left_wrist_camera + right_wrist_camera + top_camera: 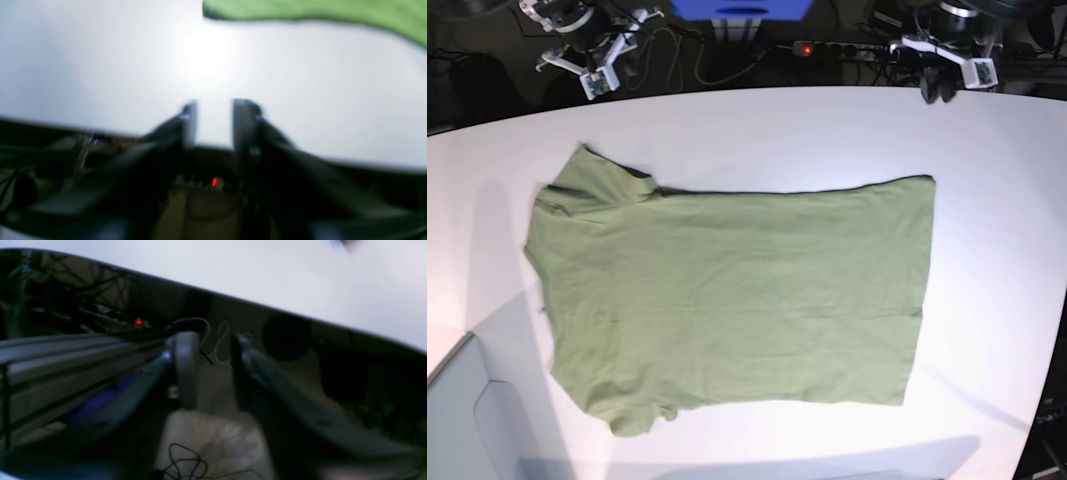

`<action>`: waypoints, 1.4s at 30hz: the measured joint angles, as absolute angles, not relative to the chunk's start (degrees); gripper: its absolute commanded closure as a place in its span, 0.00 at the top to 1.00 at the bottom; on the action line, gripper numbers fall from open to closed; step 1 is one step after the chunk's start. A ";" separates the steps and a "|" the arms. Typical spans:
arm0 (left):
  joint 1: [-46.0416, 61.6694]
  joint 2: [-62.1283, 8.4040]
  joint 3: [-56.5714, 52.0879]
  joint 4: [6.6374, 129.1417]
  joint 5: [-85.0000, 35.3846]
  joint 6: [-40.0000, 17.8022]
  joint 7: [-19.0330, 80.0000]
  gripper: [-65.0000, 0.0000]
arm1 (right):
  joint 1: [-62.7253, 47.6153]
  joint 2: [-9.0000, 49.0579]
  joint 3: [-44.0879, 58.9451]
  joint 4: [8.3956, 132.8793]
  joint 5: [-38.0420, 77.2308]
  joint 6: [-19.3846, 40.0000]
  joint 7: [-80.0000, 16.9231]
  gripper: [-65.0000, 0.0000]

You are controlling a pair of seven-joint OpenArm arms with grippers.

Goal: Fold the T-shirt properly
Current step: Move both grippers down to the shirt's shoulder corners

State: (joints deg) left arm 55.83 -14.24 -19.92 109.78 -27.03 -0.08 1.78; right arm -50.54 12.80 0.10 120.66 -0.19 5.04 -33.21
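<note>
A: Shirt?

B: The shirt [727, 300] lies flat on the white table [987, 250], spread across the middle. One sleeve is at 10 o'clock in the base view, the other at 7, and the hem runs along the 3 o'clock side. It looks wrinkled and is not folded. In my left wrist view only a blurred green edge shows, at 1 o'clock.

A: Left gripper?

B: My left gripper [213, 121] has its jaws parted, with a clear gap and nothing between them. It sits over the table's edge, well apart from the shirt. In the base view it's at 1 o'clock, at the far edge of the table.

A: Right gripper?

B: My right gripper [208, 365] is the same, fingers apart and nothing held. It hangs off the table, with dark clutter and cables [186, 463] under it. In the base view it's at 11 o'clock, beyond the table's far edge. Both wrist views are blurred.

A: Touching cloth?

B: Neither gripper is touching it. A power strip [827, 49] with a red light sits at 12 o'clock.
</note>
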 measured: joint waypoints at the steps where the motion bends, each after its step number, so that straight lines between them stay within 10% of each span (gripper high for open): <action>1: 55.16 -14.28 -20.62 109.75 -27.29 -0.05 1.74 0.41 | -50.54 12.69 -0.01 120.68 -0.16 5.54 -33.08 0.46; 5: 51.62 -14.41 -22.35 108.16 -27.94 0.16 1.52 0.43 | -49.34 11.97 -0.01 120.68 -0.21 6.20 -32.99 0.57; 42: 21.91 -12.10 -18.02 86.59 -27.38 -0.30 11.66 0.48 | -43.42 12.05 -0.32 120.46 -0.36 6.83 -33.50 0.57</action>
